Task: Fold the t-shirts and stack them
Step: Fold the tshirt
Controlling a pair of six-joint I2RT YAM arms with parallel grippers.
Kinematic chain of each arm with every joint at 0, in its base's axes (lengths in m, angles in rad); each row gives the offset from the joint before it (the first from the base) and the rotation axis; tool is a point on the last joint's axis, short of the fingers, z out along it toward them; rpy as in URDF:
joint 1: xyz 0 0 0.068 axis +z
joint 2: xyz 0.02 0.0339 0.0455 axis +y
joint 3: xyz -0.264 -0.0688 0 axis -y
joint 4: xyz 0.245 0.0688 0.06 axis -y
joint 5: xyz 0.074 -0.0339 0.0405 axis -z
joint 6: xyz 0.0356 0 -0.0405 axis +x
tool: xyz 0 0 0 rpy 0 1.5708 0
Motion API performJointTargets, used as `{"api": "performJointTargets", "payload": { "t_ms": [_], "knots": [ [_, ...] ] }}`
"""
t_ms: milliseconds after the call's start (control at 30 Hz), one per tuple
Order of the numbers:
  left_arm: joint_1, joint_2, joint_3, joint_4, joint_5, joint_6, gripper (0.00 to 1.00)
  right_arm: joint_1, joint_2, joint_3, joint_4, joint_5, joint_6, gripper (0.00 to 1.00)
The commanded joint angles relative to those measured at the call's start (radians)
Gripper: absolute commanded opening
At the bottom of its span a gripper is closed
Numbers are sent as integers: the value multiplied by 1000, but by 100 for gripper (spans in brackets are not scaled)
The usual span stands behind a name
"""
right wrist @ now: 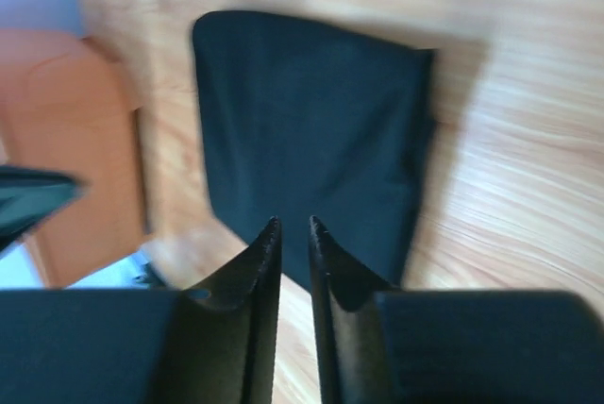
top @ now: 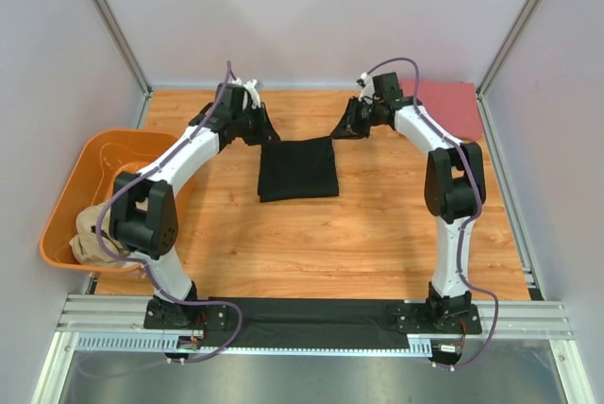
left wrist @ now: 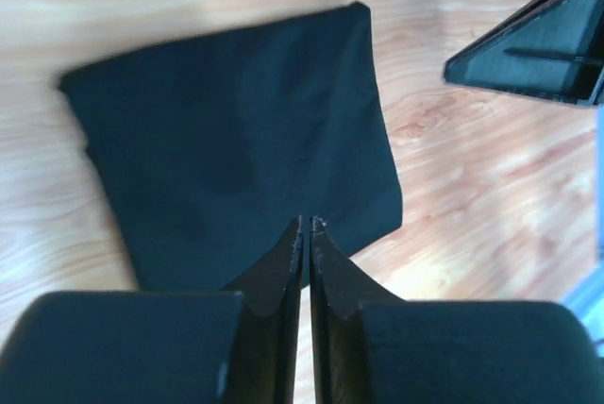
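**Black t-shirt, folded, at mid-table**

Item 1: black t-shirt (top: 298, 168), folded to a flat, roughly square packet. It lies on the wooden table (top: 330, 253) between the two grippers, towards the far side, and nothing is touching it.

Item 2: pinkish-red t-shirt (top: 451, 107), folded flat at the far right corner of the table, well apart from the black one.

Item 3: tan t-shirt (top: 92, 232), bunched loosely inside the orange tub (top: 68, 192), which sits at the table's left edge.

Item 4: left gripper (left wrist: 306, 225), above the table just off the black shirt's far left corner. Fingers are pressed together to a hairline slit, with nothing between them.

Item 5: right gripper (right wrist: 293, 225), just off the shirt's far right corner. Fingers stand a narrow gap apart and hold nothing.

Note: both wrist views are blurred, and neither shows a neck label or sleeves on the black shirt.
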State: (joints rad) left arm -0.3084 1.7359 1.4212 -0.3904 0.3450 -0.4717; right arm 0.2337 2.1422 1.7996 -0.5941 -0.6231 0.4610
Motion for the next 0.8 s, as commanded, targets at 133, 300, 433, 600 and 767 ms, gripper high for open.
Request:
{"api": "performJointTargets", "payload": {
  "t_ms": [133,300,433,600,767],
  "knots": [
    [34,175,-93,359,163,-120,4,61,146,-82,444,-214,264,8],
    [83,283,-125,444,161,-136,1,40,220,-71,557,-245,300,7],
    [109,333,-91,360,138,-87,0,-3,274,-51,585,-254,323,7],
    [106,377,332,-358,30,-32,1,-57,256,71,351,-238,257,11],
    [59,-87,248,-22,-9,-219,38,-21,88,138,148,-204,186,23]
  ]
}}
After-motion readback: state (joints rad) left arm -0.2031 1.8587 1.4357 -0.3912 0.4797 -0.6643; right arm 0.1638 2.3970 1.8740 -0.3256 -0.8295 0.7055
